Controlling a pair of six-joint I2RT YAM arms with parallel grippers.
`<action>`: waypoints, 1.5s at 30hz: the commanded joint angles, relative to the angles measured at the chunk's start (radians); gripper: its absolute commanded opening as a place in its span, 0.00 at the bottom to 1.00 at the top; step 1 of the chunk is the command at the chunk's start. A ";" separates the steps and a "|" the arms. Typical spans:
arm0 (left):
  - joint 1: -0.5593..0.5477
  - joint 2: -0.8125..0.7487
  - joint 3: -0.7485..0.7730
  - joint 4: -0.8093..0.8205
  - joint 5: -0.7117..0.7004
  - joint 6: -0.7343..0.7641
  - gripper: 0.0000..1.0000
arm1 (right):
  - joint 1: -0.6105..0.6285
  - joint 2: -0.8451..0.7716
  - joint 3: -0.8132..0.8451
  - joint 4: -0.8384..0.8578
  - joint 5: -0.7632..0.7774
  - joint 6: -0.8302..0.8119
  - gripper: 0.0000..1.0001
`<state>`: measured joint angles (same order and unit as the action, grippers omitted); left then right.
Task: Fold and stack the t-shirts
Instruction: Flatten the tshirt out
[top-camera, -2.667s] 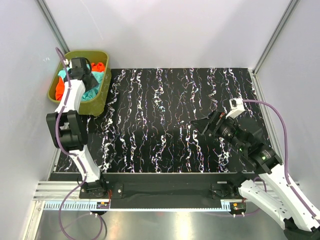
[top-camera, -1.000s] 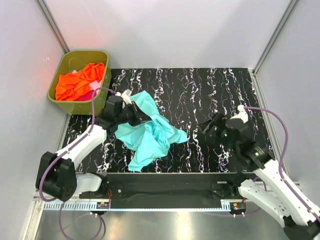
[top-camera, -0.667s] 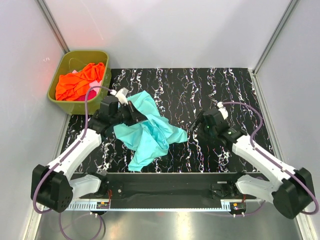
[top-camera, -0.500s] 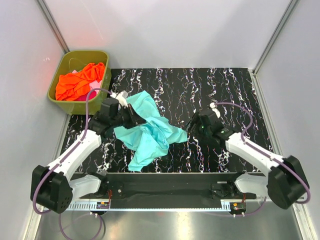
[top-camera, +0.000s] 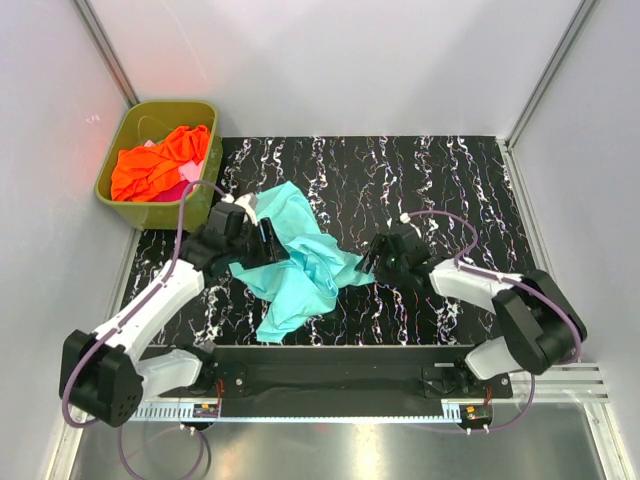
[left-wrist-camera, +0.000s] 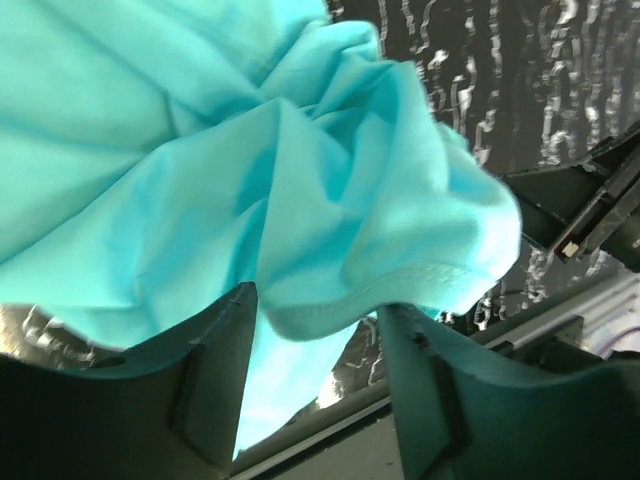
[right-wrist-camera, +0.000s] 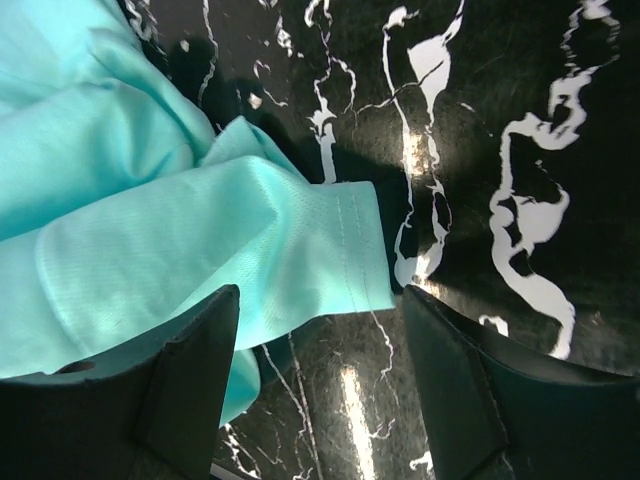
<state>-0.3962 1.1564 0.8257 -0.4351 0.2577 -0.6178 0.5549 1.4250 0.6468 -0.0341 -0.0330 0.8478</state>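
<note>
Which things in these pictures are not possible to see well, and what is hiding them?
Most of the pink t-shirt: top view, buried under the orange t-shirt in the olive-green tub.
Collar of the teal t-shirt: in no view; crumpled folds cover it.
Hold of the left gripper: left wrist view, cloth lies between the fingers; pinched or loose is unclear.

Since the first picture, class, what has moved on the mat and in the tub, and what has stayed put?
The teal t-shirt left the olive tub and now lies crumpled on the mat, the left pincer open over it. The right pincer swung left and now straddles a hemmed edge of the shirt, open. The orange t-shirt and the tub stayed put.
</note>
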 joint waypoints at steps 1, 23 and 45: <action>-0.039 -0.084 0.033 -0.124 -0.132 0.047 0.59 | -0.007 0.041 0.002 0.103 -0.051 -0.032 0.72; -0.424 -0.017 -0.096 -0.057 -0.296 -0.117 0.08 | -0.257 -0.320 0.117 -0.260 -0.001 -0.174 0.00; -0.577 -0.106 0.414 -0.186 -0.421 -0.121 0.00 | -0.274 -0.568 0.858 -0.541 0.535 -0.518 0.00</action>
<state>-1.0843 0.9936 1.2797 -0.6071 -0.1551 -0.7589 0.2848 0.7136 1.5784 -0.6907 0.5026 0.4568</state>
